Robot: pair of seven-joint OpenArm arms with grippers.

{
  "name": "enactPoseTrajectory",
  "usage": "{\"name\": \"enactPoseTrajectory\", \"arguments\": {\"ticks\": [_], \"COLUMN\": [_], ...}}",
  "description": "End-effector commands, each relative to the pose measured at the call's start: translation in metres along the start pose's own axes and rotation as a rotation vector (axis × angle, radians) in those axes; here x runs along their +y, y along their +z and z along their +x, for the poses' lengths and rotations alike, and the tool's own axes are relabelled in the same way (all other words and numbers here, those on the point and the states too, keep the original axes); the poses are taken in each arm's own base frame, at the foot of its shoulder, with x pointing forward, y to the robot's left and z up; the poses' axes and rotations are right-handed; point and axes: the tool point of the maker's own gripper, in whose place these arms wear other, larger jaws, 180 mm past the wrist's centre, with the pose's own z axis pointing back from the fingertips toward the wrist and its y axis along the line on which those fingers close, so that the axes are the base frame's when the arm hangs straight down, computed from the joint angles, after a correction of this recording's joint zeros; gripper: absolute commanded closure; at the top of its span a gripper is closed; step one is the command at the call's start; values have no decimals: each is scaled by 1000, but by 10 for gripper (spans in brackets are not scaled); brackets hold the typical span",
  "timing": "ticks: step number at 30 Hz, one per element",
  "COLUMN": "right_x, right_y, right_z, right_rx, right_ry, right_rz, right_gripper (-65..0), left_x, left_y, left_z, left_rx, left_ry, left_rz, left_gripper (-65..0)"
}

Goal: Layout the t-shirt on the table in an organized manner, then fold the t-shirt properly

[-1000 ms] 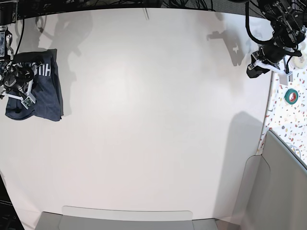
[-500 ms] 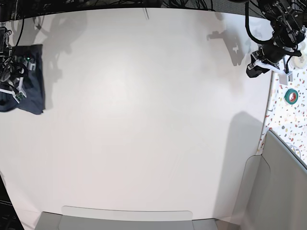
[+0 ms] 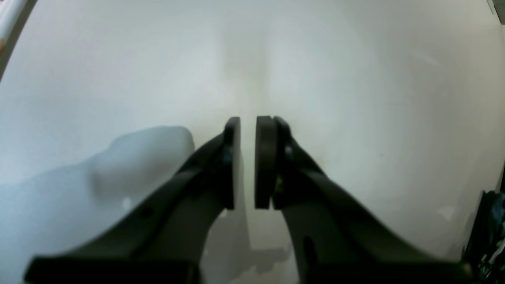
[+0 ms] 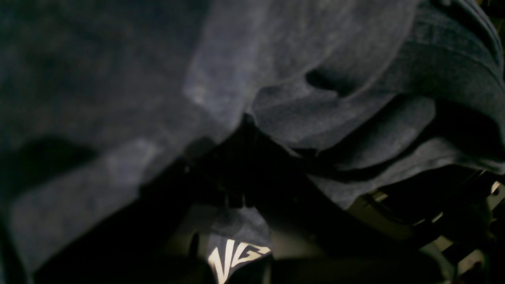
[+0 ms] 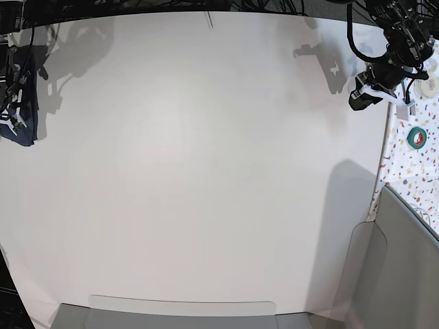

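- Our t-shirt has shifted farther toward the worktop's edge.
- Our right pincer is clamped on it.
- Well apart, our left pincer's tips stand slightly apart.

Base view: grey panels at the near right corner and along the near edge; a white surface with colourful speckles at right; soft shadows.
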Motion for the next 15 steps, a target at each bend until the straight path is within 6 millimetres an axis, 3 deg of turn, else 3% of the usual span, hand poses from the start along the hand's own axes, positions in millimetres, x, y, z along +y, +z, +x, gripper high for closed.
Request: {"name": "enactPoseTrajectory", "arguments": {"ticks": [1,6,10,13,15], "right_x": [-9,-75,-137,-145,-133], "right_y": [6,49,114,158,179], "right_z": [13,20,18,33,46], "right_rx": [-79,-201,-354,-582,-736], "right_ry": [-28,-194,-370,-554,-677], "right_rz": [18,-132,-307,-341,-317], "right_gripper": [0,0,0,0,0], "left_x": [-5,-5,-6,-7,-8], "left_y": [3,3,2,2,2], "left_z": [8,8,7,6,7], "left_rx": [-26,-25,-25,-23,-27], "left_ry": [-20,-17,-14,-13,-14], "left_rz": [-14,-16,-18,-20,-22], "left_gripper": [-58,-58,-58,-58,-58]}}
